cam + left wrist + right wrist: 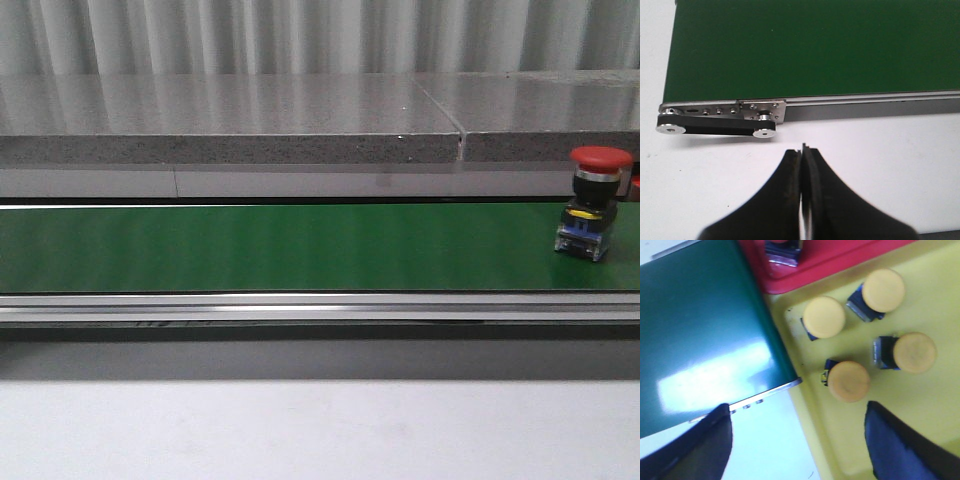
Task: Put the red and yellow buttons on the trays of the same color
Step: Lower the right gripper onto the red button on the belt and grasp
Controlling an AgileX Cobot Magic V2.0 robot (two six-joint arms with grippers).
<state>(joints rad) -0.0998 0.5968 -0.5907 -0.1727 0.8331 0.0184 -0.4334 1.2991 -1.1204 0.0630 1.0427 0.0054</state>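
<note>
Currently a red button (594,205) rides the green belt (300,247), not near either hand. Left hand (803,150) hangs pressed together over the white table (880,145); right hand (797,435) hovers spread apart above the yellow tray (920,410). Best grasp: descend straight, pinching below the cap.

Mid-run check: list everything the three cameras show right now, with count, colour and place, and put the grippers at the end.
Conveyor belt: one, green, running across the front view.
Red button: one, red cap on a black, yellow and blue body, standing on the belt at its right end.
Yellow buttons: four, yellow caps, lying in the yellow tray.
Yellow tray: one, yellow, beside the belt end.
Red tray: one, red, next to the yellow tray; it holds one partly cut-off button base.
Left gripper: black, shut, empty, over the white table near the belt end.
Right gripper: open, empty, above the yellow tray's edge.
</note>
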